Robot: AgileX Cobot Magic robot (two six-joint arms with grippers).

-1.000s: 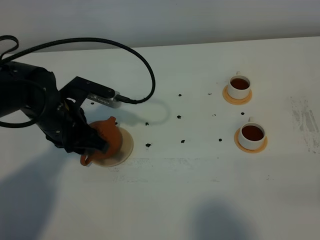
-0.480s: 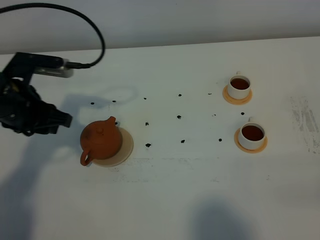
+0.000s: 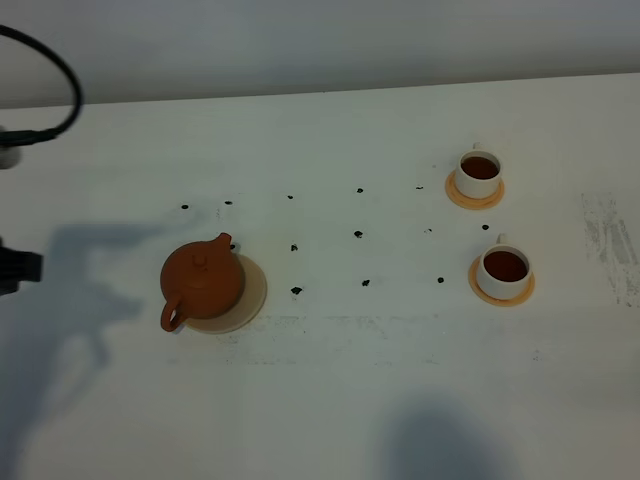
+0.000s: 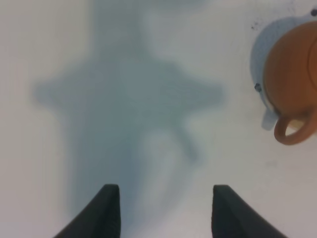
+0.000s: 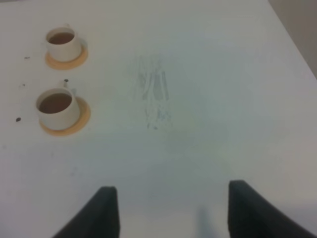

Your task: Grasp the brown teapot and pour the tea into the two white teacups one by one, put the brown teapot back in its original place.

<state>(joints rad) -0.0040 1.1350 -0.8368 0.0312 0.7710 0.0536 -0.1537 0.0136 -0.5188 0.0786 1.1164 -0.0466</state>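
On your white table [image 3: 330,400], the brown teapot [image 3: 201,282] sits on its cream disc [image 3: 252,290], well left of two tea-filled white teacups [image 3: 503,267]. Your left gripper [image 4: 162,210] and right gripper [image 5: 168,210] gape wide, empty. No readable writing.

brown teapot [image 3: 201,281]: matt unglazed clay. Teacups [image 3: 479,173]: glossy white, probably ceramic. Table [image 3: 350,400]: smooth matt white, scuffed patch [image 3: 610,245] at 3 o'clock.
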